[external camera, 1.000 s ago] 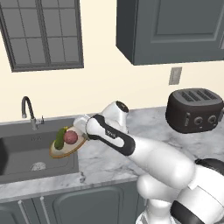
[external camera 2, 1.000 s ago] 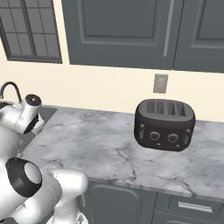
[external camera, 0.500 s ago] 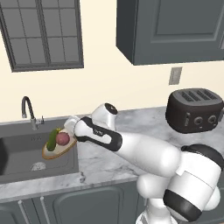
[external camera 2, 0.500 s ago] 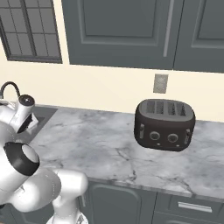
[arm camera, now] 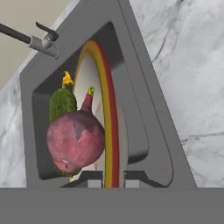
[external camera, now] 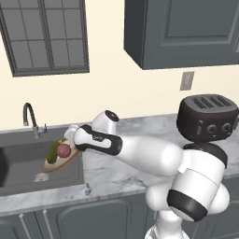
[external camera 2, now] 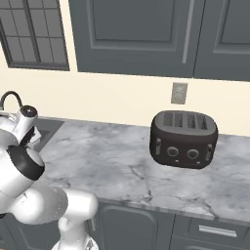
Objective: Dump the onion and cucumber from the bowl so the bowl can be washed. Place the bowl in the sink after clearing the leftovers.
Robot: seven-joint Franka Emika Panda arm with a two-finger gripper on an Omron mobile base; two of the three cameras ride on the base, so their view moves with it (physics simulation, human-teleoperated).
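Honestly, you've got the gripper [arm camera: 107, 181] pinched on the rim of the bowl [external camera: 59, 161], holding it tilted above the sink [external camera: 28, 163], right of the faucet [external camera: 29, 117]. The onion [arm camera: 75, 139] and cucumber [arm camera: 61, 103] sit inside. Tip it harder and they'll likely tumble into the sink, or the bowl slips.

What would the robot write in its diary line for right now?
gripper: shut on bowl rim | bowl: tilted over sink | onion, cucumber: in bowl
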